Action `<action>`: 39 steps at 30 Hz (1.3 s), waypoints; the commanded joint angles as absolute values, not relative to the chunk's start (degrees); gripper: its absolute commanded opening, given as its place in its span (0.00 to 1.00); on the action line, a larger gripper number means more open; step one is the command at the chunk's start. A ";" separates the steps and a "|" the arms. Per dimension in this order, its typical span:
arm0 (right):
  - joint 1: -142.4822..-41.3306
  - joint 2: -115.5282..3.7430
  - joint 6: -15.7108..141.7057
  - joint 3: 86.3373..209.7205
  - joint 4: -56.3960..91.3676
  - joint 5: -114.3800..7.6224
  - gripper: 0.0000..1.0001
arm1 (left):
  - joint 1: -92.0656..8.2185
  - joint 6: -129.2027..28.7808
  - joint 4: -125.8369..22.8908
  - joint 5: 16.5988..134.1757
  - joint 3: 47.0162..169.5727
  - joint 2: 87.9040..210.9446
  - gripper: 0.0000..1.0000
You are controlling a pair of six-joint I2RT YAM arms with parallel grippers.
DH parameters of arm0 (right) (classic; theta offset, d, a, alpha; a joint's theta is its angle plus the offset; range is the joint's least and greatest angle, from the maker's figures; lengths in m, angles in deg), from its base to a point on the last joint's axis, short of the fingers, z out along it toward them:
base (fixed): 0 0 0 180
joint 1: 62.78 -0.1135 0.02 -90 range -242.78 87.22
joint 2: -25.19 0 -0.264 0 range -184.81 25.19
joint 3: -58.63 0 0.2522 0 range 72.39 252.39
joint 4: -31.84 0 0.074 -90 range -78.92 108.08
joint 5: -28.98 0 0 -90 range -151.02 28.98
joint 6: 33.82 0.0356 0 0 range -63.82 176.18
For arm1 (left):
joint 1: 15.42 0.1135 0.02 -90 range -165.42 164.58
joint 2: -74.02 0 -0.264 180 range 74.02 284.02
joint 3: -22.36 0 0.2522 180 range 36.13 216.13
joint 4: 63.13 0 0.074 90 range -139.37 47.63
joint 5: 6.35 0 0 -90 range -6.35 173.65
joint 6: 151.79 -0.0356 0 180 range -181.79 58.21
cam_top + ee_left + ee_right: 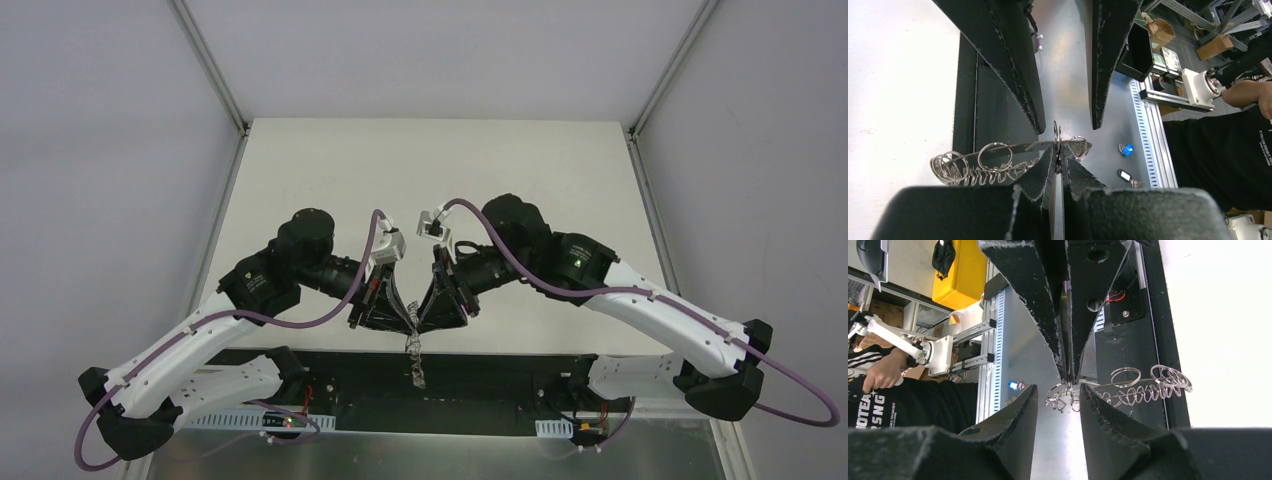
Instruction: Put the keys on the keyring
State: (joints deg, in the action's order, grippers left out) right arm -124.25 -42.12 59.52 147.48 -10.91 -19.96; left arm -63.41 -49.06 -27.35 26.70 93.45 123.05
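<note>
The left jaws are shut tight on one thin loop of the keyring (pixel 1018 146). The rest of the keyring hangs from them, floppy like a chain. The right jaws face the left jaws, tip to tip. They are partly apart, one on each side of the pinched loop, not closed on it.

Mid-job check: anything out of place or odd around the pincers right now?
Yes. A blue-tagged key and a black-tagged key lie on the silvery metal deck, off the white table, so they look dropped or misplaced. The keyring hangs in the air from the shut left pincer, its loops dangling loose.
</note>
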 commanded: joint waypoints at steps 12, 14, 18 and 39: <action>-126.96 -43.68 56.55 148.70 -12.55 -22.47 0.21 | -63.43 -50.01 -29.07 27.08 93.41 121.56 0.00; -127.23 -43.47 56.53 148.68 -12.53 -22.82 0.14 | -63.41 -50.01 -29.07 27.05 93.37 121.59 0.00; -127.48 -43.08 56.47 148.69 -12.07 -23.31 0.00 | -63.46 -49.85 -29.07 26.87 93.42 121.86 0.00; -134.89 -30.33 52.08 140.82 -2.50 -40.97 0.00 | -63.43 -43.78 -38.64 33.02 91.69 116.49 0.35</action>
State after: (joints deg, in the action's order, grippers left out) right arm -133.48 -33.42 55.04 141.30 -8.25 -37.12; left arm -63.41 -46.24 -32.35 29.30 93.23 117.20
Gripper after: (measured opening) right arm 0.009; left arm 0.350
